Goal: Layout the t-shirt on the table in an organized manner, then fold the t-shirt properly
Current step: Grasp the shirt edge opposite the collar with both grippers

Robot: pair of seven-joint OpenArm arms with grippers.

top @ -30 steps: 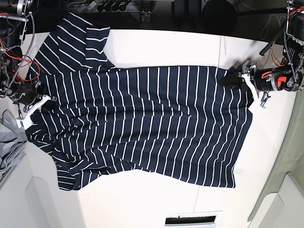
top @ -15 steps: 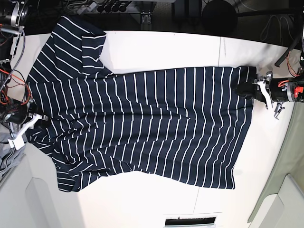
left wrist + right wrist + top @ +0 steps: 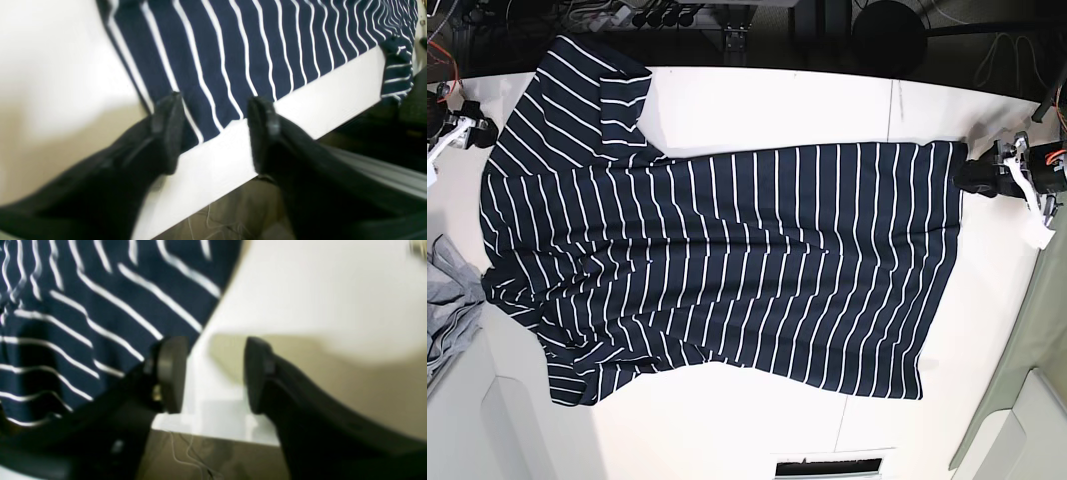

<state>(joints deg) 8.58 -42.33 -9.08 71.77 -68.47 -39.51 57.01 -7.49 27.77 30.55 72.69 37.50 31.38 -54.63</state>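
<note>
Garment position: I find the t-shirt (image 3: 727,260) spread across the middle of the white surface (image 3: 767,100), its length running left to right in the base view, hem at the right, shoulders and sleeves at the left.
Layout status: I judge the body largely flat and single-layered. The upper-left sleeve (image 3: 592,85) reaches the far edge of the surface. The lower-left sleeve (image 3: 577,375) looks bunched and folded on itself, with wrinkles nearby.
Left gripper: the left gripper (image 3: 213,133) sits at the right of the base view, at the upper hem corner. In its wrist view the jaws stand spread, astride the corner of the cloth and not pinching it; one fingertip (image 3: 168,130) overlaps the fabric edge, contact uncertain.
Right gripper: the right gripper (image 3: 213,373) is at the upper left of the base view, just beside the shoulder edge. Its jaws stand apart with only bare surface between them; nothing is held.
Other item: a plain grey garment (image 3: 449,310) lies at the left edge, touching or just under the striped shirt's edge; I cannot tell which.
Done: spreading mostly complete, in my judgement.
Left: tidy the lower-left sleeve, then every fold; no fold is made yet.
</note>
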